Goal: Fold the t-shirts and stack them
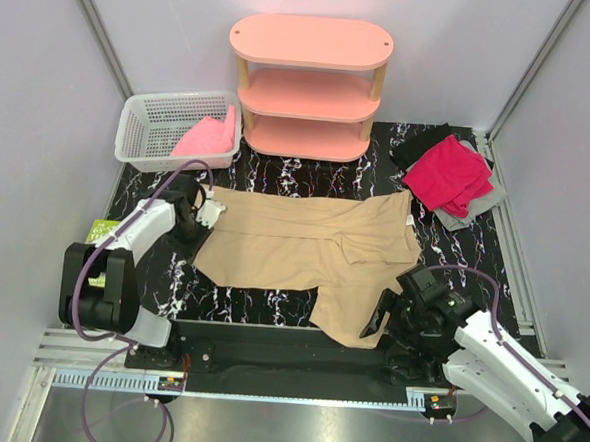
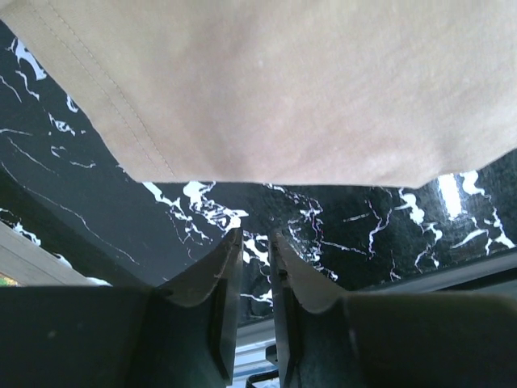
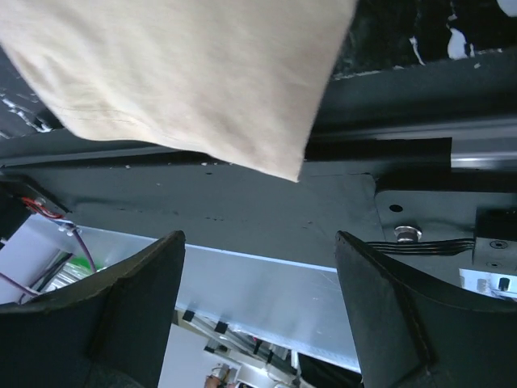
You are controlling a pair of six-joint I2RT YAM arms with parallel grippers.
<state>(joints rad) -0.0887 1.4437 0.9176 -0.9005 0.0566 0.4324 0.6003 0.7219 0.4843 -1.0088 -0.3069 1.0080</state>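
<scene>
tan tee [image 1: 304, 244] lies spread flat mid-table, one flap trailing toward the near edge by the right arm. magenta-red tee [image 1: 446, 173] sits on top of the grey [image 1: 479, 204] and black [image 1: 420, 144] ones, far right. pink tee [image 1: 208, 136] is in the basket [image 1: 151, 122], far left.

left gripper [image 1: 203, 213] is at the tan tee's left edge. fingers are narrowly parted w/ nothing btwn them; hem is just ahead of the tips, apart from them. right gripper [image 3: 258, 267] is spread wide, empty, near the flap's corner, not touching it.

handling, judged: thin knit cloth, light, limp, not fragile. likely sags from any pinch pt and drags a bit on the table. best hold looks like the stitched hem or corners, two pts well apart so the edge stays taut. a single mid-panel grab would prob bunch it. near flap prob wants laying back onto the body first.
</scene>
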